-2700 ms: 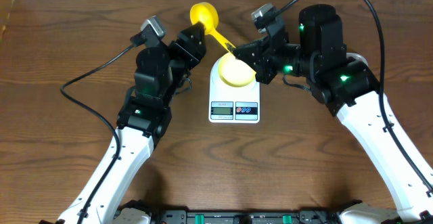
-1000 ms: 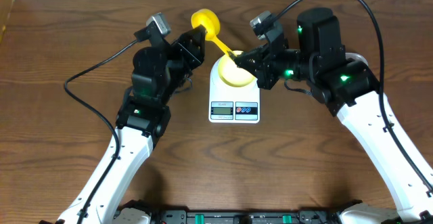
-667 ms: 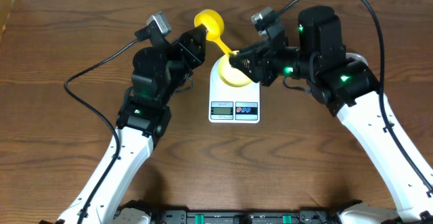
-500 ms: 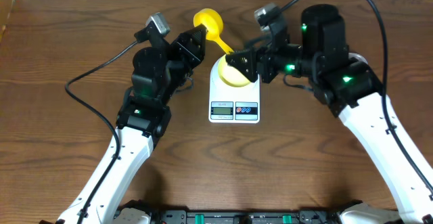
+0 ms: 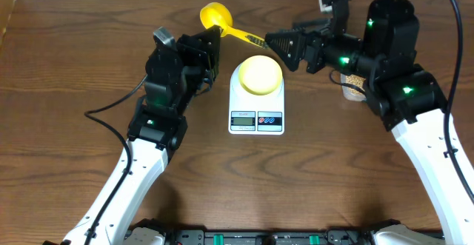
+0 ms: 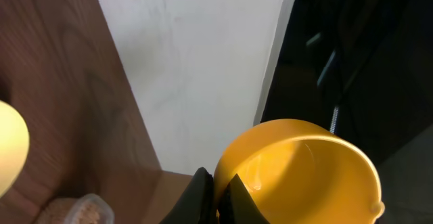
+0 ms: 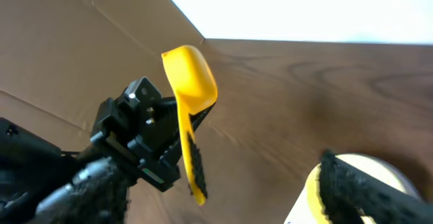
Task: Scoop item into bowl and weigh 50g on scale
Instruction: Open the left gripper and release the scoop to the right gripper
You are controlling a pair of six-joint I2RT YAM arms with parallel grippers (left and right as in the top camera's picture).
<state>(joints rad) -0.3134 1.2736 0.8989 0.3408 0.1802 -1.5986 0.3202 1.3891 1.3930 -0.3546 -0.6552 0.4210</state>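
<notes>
A dark wood-grain worktop [image 5: 74, 163] runs up to a white wall along its far edge. In the middle, nearer the far edge, lies a white rounded-rectangular digital scale [image 5: 255, 119], its small display and two buttons facing the near edge. A small round pale yellow bowl [image 5: 260, 75] sits on the scale's platform. Beyond the scale, close to the far edge, the left hand [image 5: 216, 32] is clenched on a bright yellow plastic measuring scoop [image 5: 215, 13] near where cup meets handle; the handle points toward the right edge. The right hand [image 5: 278, 44] hangs just beside the handle's tip, fingers spread, gripping nothing. Toward the far right corner, partly hidden by the right arm, a clear plastic tub [image 5: 352, 91] holds small round tan beans [image 5: 356, 78].
</notes>
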